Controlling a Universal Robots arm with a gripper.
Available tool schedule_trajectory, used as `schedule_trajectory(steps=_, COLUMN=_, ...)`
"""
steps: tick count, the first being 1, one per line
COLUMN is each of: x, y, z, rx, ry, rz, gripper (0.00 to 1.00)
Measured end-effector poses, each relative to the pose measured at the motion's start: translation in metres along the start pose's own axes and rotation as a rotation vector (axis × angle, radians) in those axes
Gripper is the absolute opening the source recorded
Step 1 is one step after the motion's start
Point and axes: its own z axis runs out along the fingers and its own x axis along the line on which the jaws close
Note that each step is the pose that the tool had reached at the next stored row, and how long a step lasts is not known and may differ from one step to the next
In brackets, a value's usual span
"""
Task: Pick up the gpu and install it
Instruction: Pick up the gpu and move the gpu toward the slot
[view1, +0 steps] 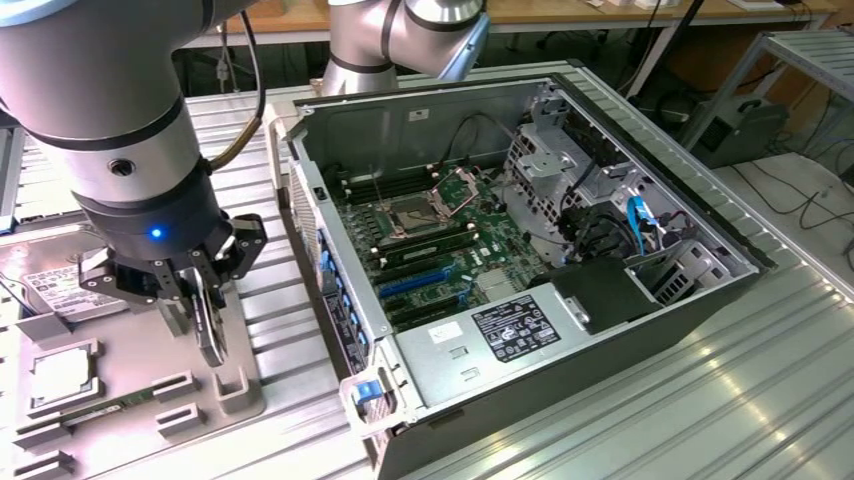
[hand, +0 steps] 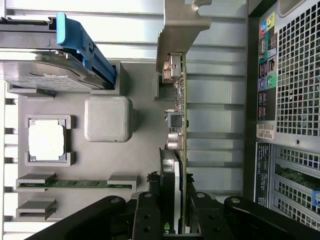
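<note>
Gripper (view1: 200, 295) fingers clamped on gpu (view1: 211, 335), held edge-on, vertical; prob. leaves connector edge free for slot. Lower left of ext. view, over grey tray (view1: 134, 375). Open PC case (view1: 694, 215) centre-right, apart. Can't tell if gpu clear of tray.

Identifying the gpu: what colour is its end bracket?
Silvery grey; the bracket on the gpu shows best in the wrist view.
</note>
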Motion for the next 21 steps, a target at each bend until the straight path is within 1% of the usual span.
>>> schedule_trajectory(steps=4, x=0.0, y=0.0, z=-0.0004, rx=0.0001, ry=0.0002, rz=0.0, gripper=0.28)
schedule_trajectory(steps=7, x=0.0, y=0.0002, z=-0.0028, rx=-0.0002, ry=0.0001, rz=0.0, gripper=0.28)
schedule_trajectory(steps=11, x=0.0, y=0.0005, z=-0.0101, rx=-0.0004, ry=0.0, rz=0.0, gripper=0.28)
schedule_trajectory(steps=21, x=-0.001, y=0.0013, z=-0.0238, rx=-0.0004, ry=0.0, rz=0.0, gripper=0.28)
